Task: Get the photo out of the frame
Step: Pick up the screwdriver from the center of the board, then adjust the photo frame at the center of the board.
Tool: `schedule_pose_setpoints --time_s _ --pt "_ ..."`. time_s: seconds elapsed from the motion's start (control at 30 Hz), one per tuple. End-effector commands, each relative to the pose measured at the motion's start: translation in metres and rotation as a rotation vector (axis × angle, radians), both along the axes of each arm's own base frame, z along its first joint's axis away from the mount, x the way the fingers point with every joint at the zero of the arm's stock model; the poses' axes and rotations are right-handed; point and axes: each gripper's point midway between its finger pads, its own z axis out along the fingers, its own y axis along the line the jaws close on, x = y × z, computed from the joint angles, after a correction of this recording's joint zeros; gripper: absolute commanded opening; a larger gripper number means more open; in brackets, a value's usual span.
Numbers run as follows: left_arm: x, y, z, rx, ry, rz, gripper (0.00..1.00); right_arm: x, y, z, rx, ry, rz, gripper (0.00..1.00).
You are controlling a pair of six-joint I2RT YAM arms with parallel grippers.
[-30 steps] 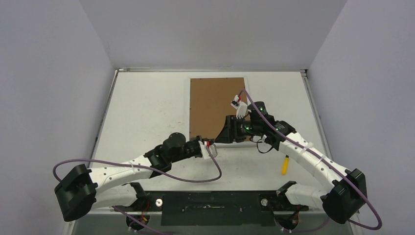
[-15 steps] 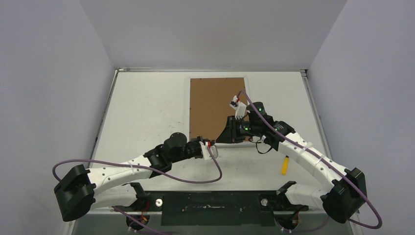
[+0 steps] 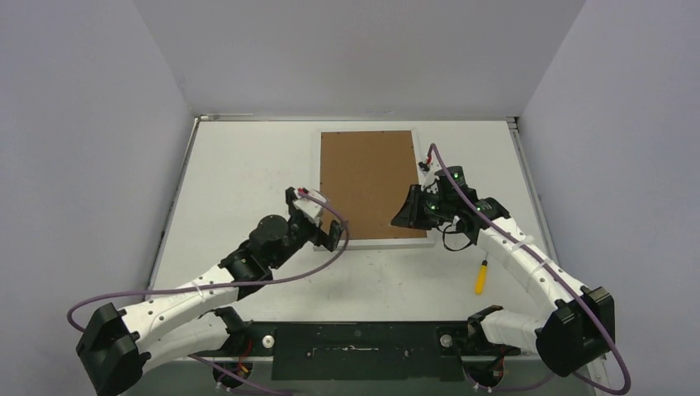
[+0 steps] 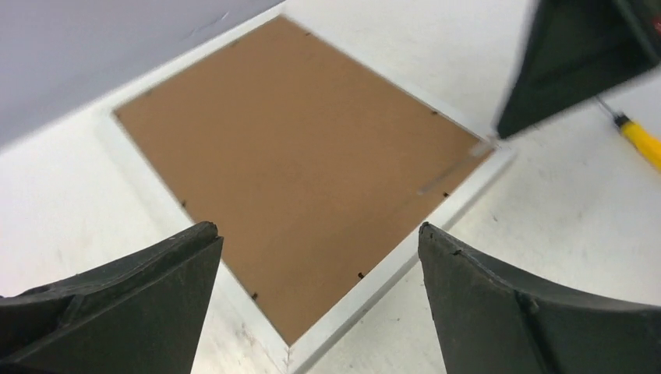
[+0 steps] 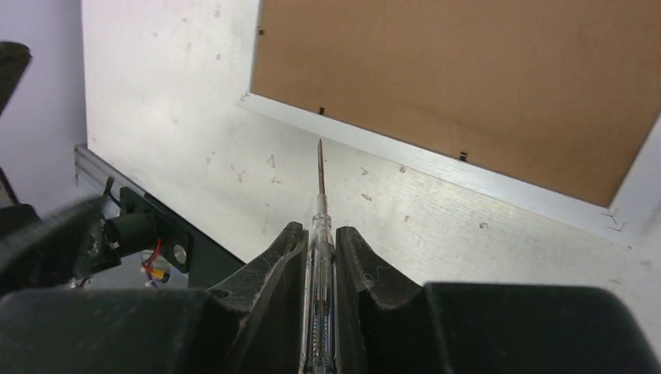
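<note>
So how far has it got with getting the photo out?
Done: the frame lies face down, brown backing board up. In hand: the right claw grips a thin clear-handled screwdriver, tip near the frame's near edge; the left claw hovers open near a corner. Left: the board is not yet out, and no photo shows.
</note>
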Motion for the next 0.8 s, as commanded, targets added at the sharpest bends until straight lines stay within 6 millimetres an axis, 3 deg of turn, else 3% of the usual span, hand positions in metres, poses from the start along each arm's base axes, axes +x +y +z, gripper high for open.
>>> schedule_pose_setpoints --time_s 0.0,0.13,0.23,0.47,0.53,0.77 --pt "0.03 0.046 0.01 -0.329 0.336 0.385 0.97 0.011 -0.012 -0.001 -0.069 0.012 -0.061 0.08" --pt "0.04 0.068 -0.014 -0.301 0.576 0.442 0.96 0.023 -0.032 0.004 -0.18 0.043 -0.137 0.05" --pt "0.047 0.073 -0.03 -0.322 0.662 0.451 0.97 0.03 -0.04 0.012 -0.199 -0.017 -0.171 0.05" --pt "0.065 0.085 -0.065 -0.26 0.799 0.574 0.96 0.024 -0.03 0.025 -0.046 -0.118 -0.121 0.05" --pt "0.069 0.087 -0.077 -0.223 0.838 0.606 0.96 0.024 -0.027 0.021 -0.03 -0.102 -0.087 0.05" --pt "0.094 0.086 -0.089 -0.172 0.849 0.667 0.97 0.026 -0.016 0.008 0.022 -0.05 -0.008 0.05"
